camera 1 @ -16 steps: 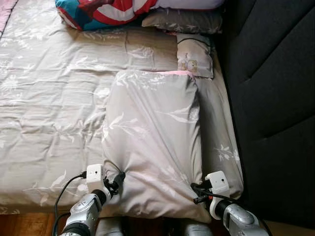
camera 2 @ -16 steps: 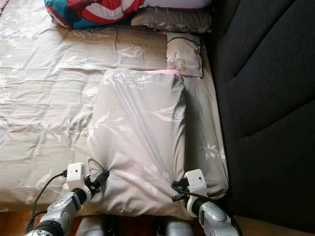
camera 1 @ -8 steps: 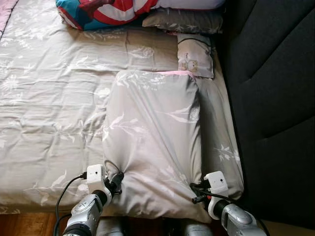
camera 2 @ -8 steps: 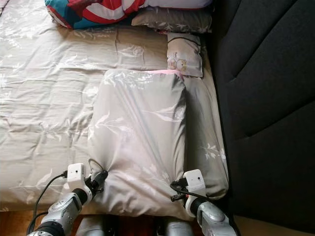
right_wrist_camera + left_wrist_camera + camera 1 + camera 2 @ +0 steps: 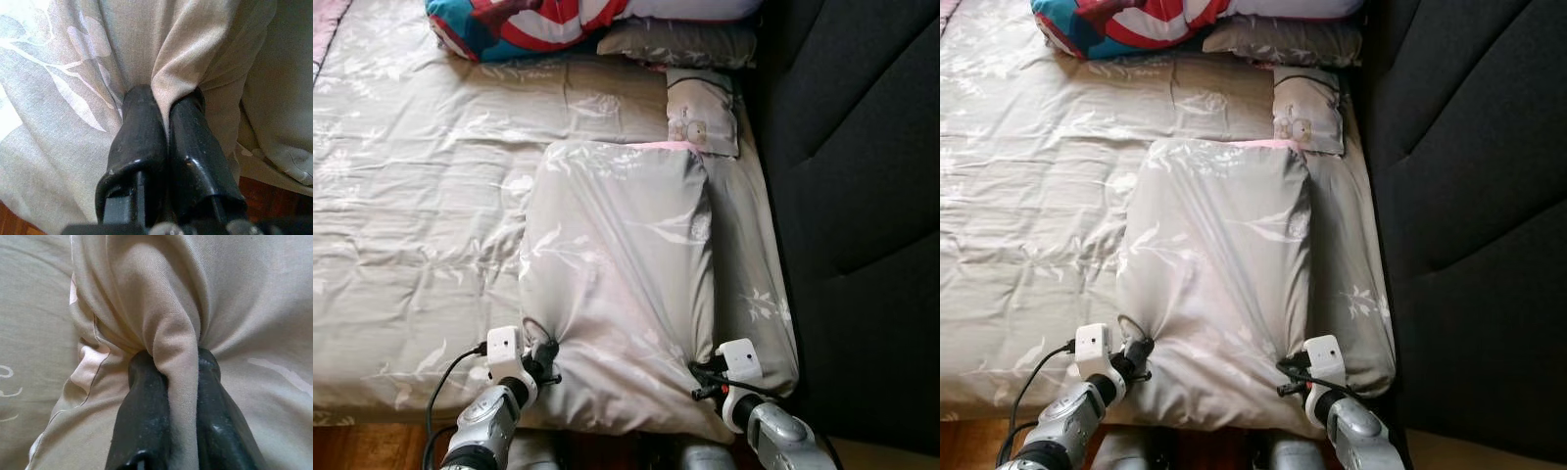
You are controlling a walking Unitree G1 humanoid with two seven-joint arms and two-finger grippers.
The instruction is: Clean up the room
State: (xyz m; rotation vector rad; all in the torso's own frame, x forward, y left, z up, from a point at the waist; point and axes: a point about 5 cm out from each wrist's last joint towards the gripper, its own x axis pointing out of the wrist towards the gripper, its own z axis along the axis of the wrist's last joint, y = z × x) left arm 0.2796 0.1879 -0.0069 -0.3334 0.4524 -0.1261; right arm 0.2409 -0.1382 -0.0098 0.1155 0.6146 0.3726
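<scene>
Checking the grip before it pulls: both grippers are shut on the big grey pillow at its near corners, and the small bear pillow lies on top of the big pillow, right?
Not quite. The left eye view shows the small bear pillow on the bed beyond the big grey pillow, not on it. The left gripper and the right gripper do pinch its near corners.

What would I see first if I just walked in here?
A big grey pillow lies on the bed, and the left gripper and right gripper each pinch a near corner of it. At the far end sits a bright red, white and blue cushion.
</scene>
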